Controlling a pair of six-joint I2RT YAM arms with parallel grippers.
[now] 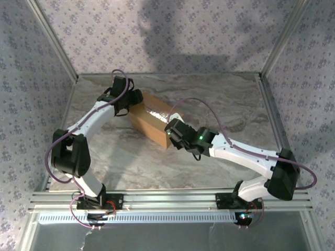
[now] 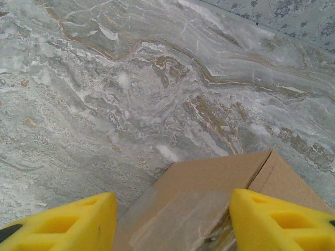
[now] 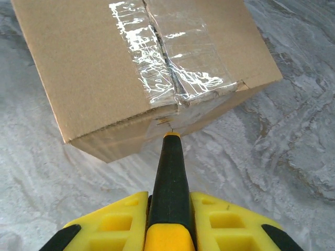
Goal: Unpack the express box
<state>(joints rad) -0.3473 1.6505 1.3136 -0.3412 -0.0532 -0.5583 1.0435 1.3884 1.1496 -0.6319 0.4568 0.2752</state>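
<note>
The express box [image 1: 152, 123] is a brown carton lying flaps shut at the middle of the marble table, with shiny clear tape [image 3: 172, 63] along its seam. My left gripper [image 1: 128, 102] hovers at the box's far left end. In the left wrist view it [image 2: 172, 196] is open, its yellow fingers [image 2: 78, 219] spread over a taped corner of the box [image 2: 209, 178]; contact is unclear. My right gripper [image 1: 172, 129] is at the near right end. It [image 3: 170, 196] is shut on a black cutter [image 3: 170, 172] whose yellow tip meets the box [image 3: 84, 68] at the taped seam edge.
The marble table [image 1: 220, 104] has bare room to the right of and in front of the box. Aluminium posts and patterned walls [image 1: 157, 31] close in the back and sides. A metal rail [image 1: 167, 201] with both arm bases runs along the near edge.
</note>
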